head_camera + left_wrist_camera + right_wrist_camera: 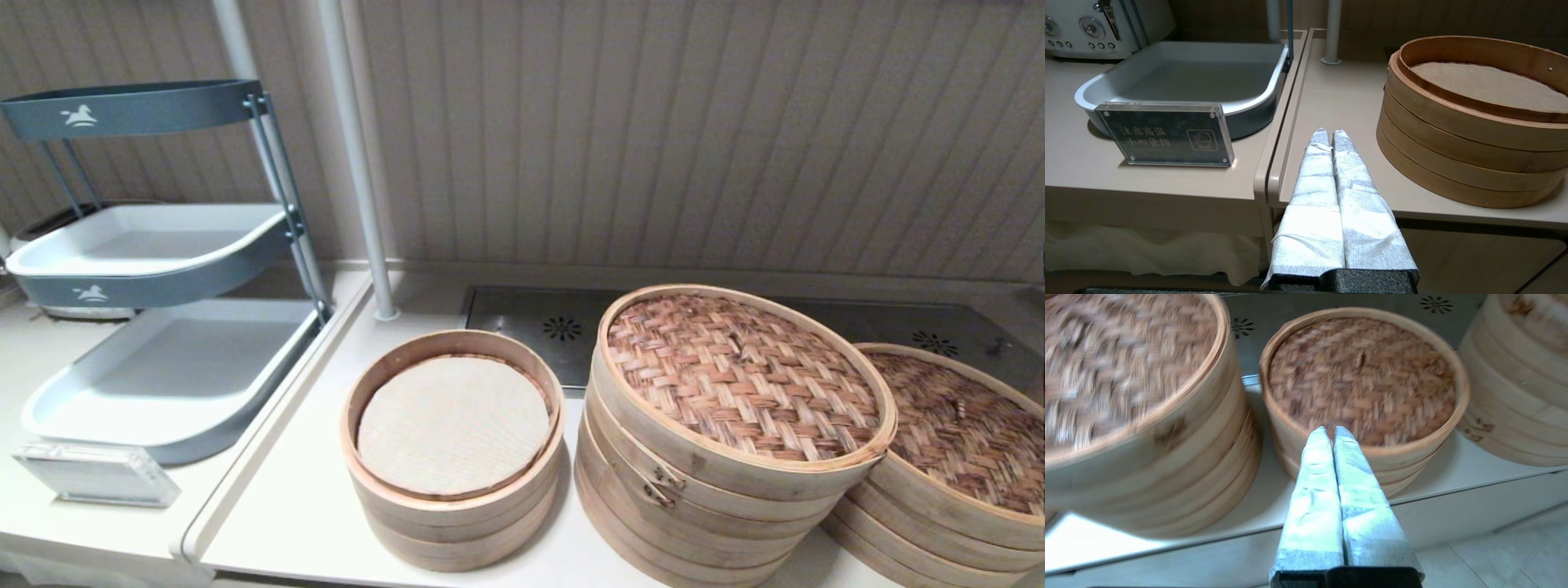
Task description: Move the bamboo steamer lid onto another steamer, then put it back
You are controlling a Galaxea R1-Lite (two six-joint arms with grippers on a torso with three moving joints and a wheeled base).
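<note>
The bamboo steamer lid (967, 429), dark brown weave with a small centre knot, rests on the low stack at the far right of the counter. In the right wrist view this lid (1363, 375) lies just beyond my right gripper (1331, 430), which is shut and empty, its tips level with the lid's near rim. The other steamer (718, 465), the tallest stack with a tan-reddish woven lid (735, 376), stands left of it. My left gripper (1330, 132) is shut and empty over the counter's front edge. Neither gripper shows in the head view.
A smaller steamer with a white cloth liner (453, 425) stands left of the tall stack, close to my left gripper. A grey tiered tray rack (163, 367) and an acrylic sign (1167, 134) occupy the left counter. One more steamer stack (1519, 375) sits beyond the dark-lidded one.
</note>
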